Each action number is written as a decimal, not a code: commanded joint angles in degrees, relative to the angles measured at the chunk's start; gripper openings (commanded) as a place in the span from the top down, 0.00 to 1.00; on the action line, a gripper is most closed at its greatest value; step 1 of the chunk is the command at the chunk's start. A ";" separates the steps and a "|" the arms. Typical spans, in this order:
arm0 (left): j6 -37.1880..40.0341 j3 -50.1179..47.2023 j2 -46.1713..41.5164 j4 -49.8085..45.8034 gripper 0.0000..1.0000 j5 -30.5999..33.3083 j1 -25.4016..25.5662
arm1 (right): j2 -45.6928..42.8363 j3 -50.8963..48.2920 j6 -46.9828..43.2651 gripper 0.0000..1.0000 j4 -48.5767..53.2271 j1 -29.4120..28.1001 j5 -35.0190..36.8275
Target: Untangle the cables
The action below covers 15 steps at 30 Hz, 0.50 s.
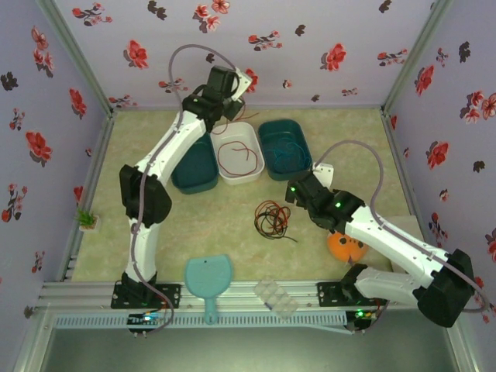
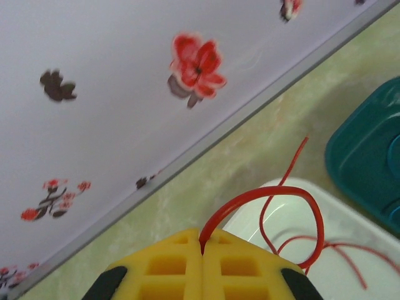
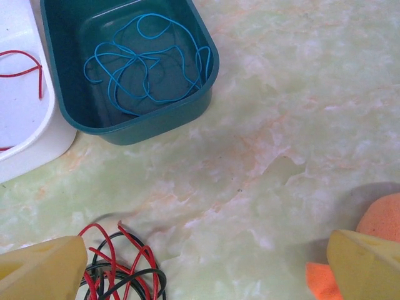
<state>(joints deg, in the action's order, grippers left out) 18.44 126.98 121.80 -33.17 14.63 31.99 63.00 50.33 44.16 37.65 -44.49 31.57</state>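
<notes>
status: left gripper (image 2: 201, 240) pinched tight on red cable (image 2: 275, 188); the wire arcs out from between the yellow fingers and drops into white bin (image 1: 236, 180) just below. reads as the drop-off step for red. next move calls for letting go over the bin, watching that the springy loop doesn't hang over the rim. right gripper (image 3: 206, 269) spread wide, empty, high over bare table. red-and-black tangle (image 3: 125, 269) sits just beside one finger, not centred in the gap, so that arm would need to shift sideways to pick a strand. blue cable (image 3: 144, 59) lies alone in teal bin (image 3: 156, 128), well apart.
</notes>
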 commanded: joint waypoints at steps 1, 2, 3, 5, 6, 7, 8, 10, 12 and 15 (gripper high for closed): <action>-0.81 2.95 1.23 4.83 1.00 1.27 1.59 | -0.43 -0.75 1.54 0.01 0.96 0.46 1.87; -2.50 2.65 1.28 5.65 1.00 1.33 1.59 | -0.47 -0.91 1.48 0.01 0.74 0.47 1.71; -4.79 1.82 1.17 6.80 1.00 1.36 1.47 | -0.42 -1.09 1.54 0.01 0.63 0.46 1.61; -9.30 -0.61 0.50 9.51 1.00 0.92 1.45 | -0.25 -1.41 1.45 0.01 0.33 0.46 1.40; -11.91 -2.38 -0.04 11.20 1.00 0.30 1.41 | -0.16 -1.46 1.45 0.01 0.19 0.46 1.26; -14.30 -4.38 -0.70 12.96 1.00 -0.39 1.43 | 0.03 -1.59 1.46 0.01 0.07 0.46 1.05; -16.43 -5.94 -1.23 14.42 1.00 -1.09 1.41 | 0.19 -1.63 1.46 0.01 -0.07 0.46 0.88; -20.83 -10.09 -2.83 17.89 1.00 -1.86 1.41 | 0.43 -1.72 1.43 0.01 -0.38 0.50 0.61; -24.82 -15.18 -4.73 22.20 1.00 -1.80 1.41 | 0.46 -1.88 1.37 0.01 -0.63 0.51 0.30; -29.72 -23.30 -8.43 29.12 1.00 -1.80 1.20 | 0.44 -2.29 1.42 0.01 -1.13 0.48 -0.02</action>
<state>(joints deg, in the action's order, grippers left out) -2.68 108.64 119.07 -14.04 13.45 33.58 63.20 49.04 44.16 37.39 -44.49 31.29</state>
